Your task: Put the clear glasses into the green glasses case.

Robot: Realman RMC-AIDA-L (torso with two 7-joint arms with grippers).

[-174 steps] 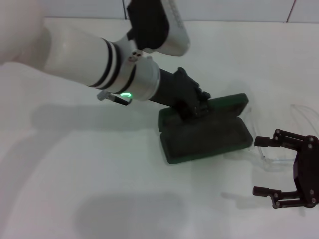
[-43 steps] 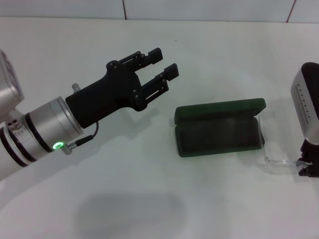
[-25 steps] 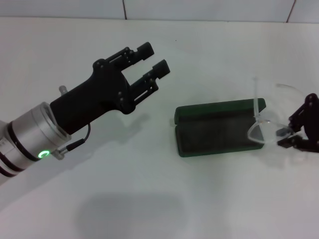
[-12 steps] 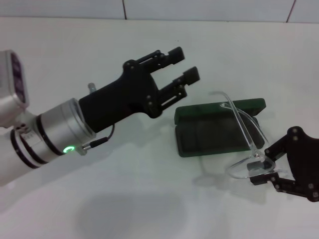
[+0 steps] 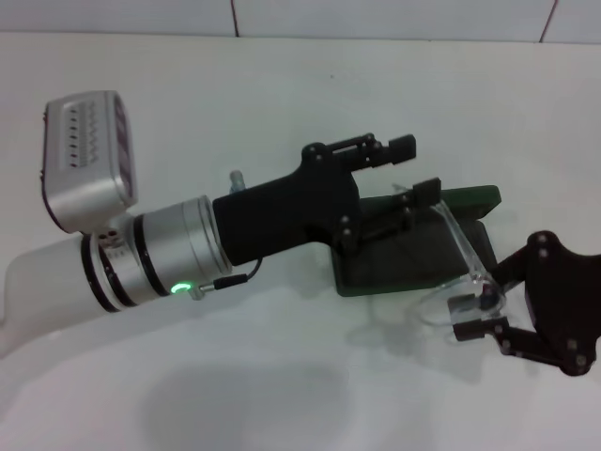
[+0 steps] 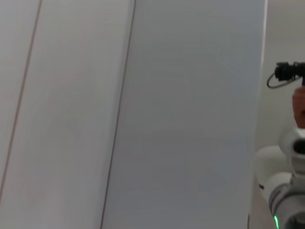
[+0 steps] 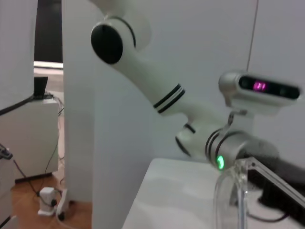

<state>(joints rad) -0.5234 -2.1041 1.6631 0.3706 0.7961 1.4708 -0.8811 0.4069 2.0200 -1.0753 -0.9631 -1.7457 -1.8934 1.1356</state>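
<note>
The green glasses case (image 5: 413, 269) lies open on the white table, right of centre in the head view, its lid (image 5: 467, 198) raised at the far side. My right gripper (image 5: 476, 312) is shut on one end of the clear glasses (image 5: 472, 280) and holds them tilted above the case's right end. One clear arm reaches up and left over the case. My left gripper (image 5: 414, 167) hovers open over the case's left half and hides part of it, its lower finger (image 5: 425, 189) right beside the tip of that arm. The glasses (image 7: 237, 191) also show close up in the right wrist view.
The white table (image 5: 282, 385) spreads around the case, with a tiled wall edge along the far side. My left arm (image 5: 169, 254) crosses the table's left half and shows as the white left arm (image 7: 157, 98) in the right wrist view. The left wrist view shows mostly wall panels.
My left gripper has swung right, from left of the case to above it, next to the glasses' arm. My right gripper, now holding the glasses, has lifted slightly.
</note>
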